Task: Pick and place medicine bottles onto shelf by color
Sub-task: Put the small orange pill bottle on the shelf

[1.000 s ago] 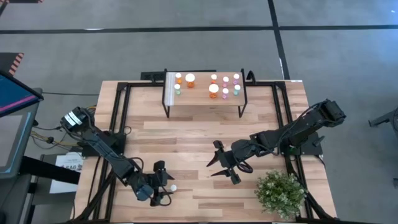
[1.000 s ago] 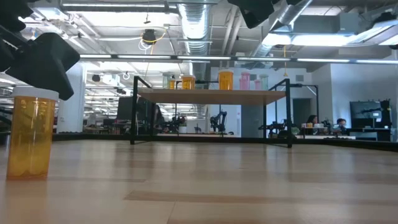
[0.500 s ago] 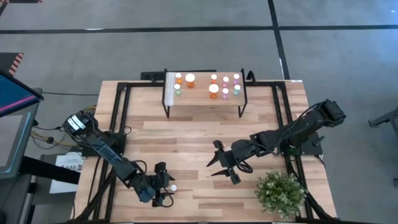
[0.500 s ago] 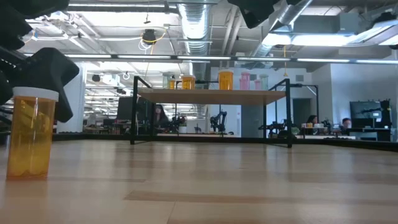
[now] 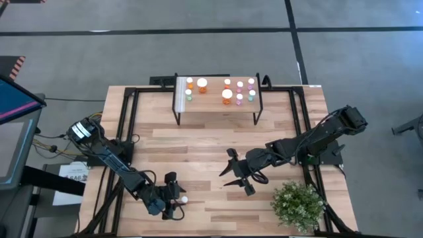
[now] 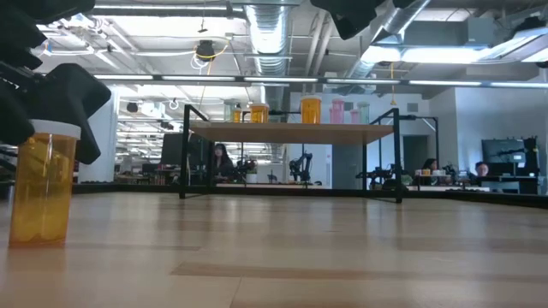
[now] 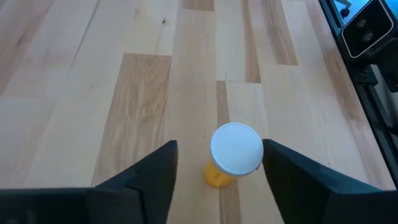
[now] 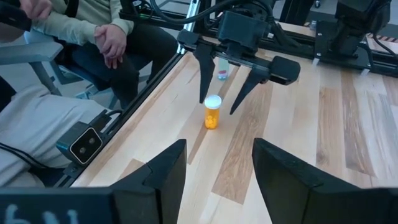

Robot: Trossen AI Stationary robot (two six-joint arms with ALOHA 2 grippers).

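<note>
An orange medicine bottle (image 7: 235,149) with a white cap stands upright on the table near its near-left corner (image 5: 184,199). My left gripper (image 5: 178,196) is open, low over the table, with one finger on each side of that bottle (image 8: 212,115). My right gripper (image 5: 232,177) hangs open above the middle of the table with nothing between its fingers. The shelf (image 5: 218,106) stands at the far edge. On its plank top stand several bottles (image 5: 227,94), orange toward the left, pink and green toward the right. My left gripper comes at the bottle slanting down, its fingers level with the cap. One finger (image 7: 277,168) stands right at the cap's rim (image 7: 258,152); whether it touches I cannot tell. The other finger (image 7: 161,168) is clearly apart. The bottle stands on the table.
A bushy green plant (image 5: 299,205) stands at the near right. A small teal bottle (image 8: 222,70) stands on the table under the left wrist. A person (image 8: 93,37) sits beside the table's near edge. Bare wood lies between the grippers and the shelf.
My left gripper has sunk a little around the orange bottle, then stopped. In the low view its fingers now stand closer about the cap than half a second ago. The bottle has kept its place.
</note>
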